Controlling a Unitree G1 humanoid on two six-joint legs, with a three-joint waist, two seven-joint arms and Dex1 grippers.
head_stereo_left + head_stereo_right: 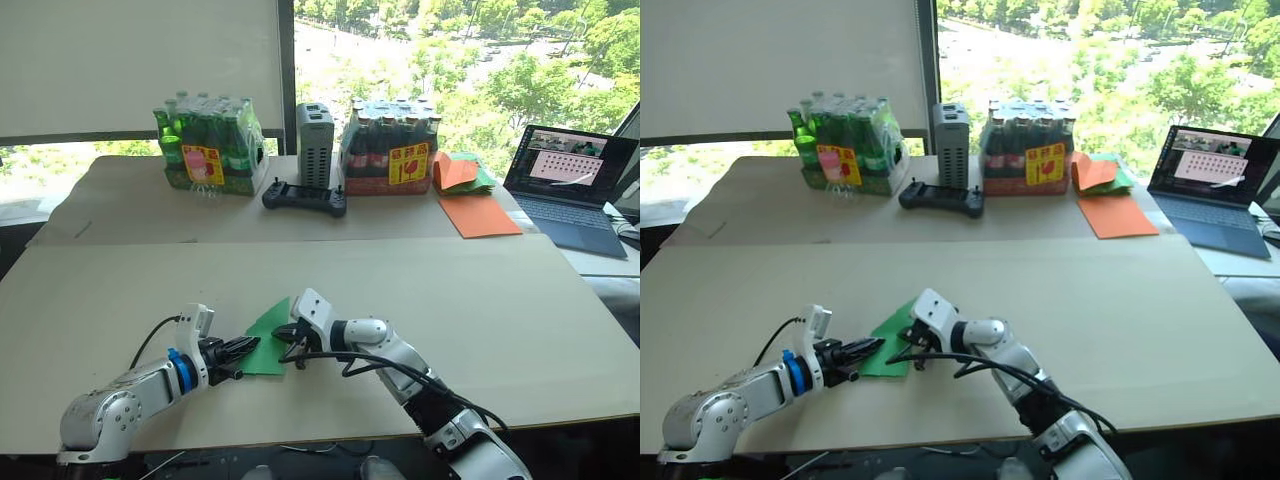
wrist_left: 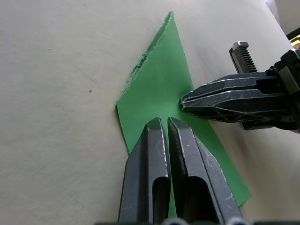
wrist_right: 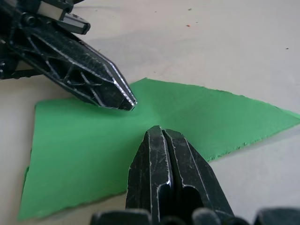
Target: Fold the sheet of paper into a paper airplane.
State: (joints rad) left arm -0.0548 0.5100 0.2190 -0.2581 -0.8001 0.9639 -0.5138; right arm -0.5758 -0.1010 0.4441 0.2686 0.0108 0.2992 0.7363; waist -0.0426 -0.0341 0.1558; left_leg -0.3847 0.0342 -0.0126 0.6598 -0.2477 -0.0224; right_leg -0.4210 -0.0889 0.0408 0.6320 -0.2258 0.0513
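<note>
While the table (image 1: 520, 330) supports the work, the green paper (image 2: 159, 89) lies flat near its front edge, folded into a pointed wedge with layered edges. Left gripper (image 2: 163, 123): fingers pressed together, tips resting on the paper. Right gripper (image 3: 161, 132): fingers likewise together, tips on the paper, facing the left gripper.

The sheet of paper (image 1: 268, 338) is bright green and already folded into a flat pointed wedge with layered, slightly ragged edges along one side. It lies flat on the pale counter (image 1: 480, 300) near its front edge, its point aimed away from the robot.
</note>
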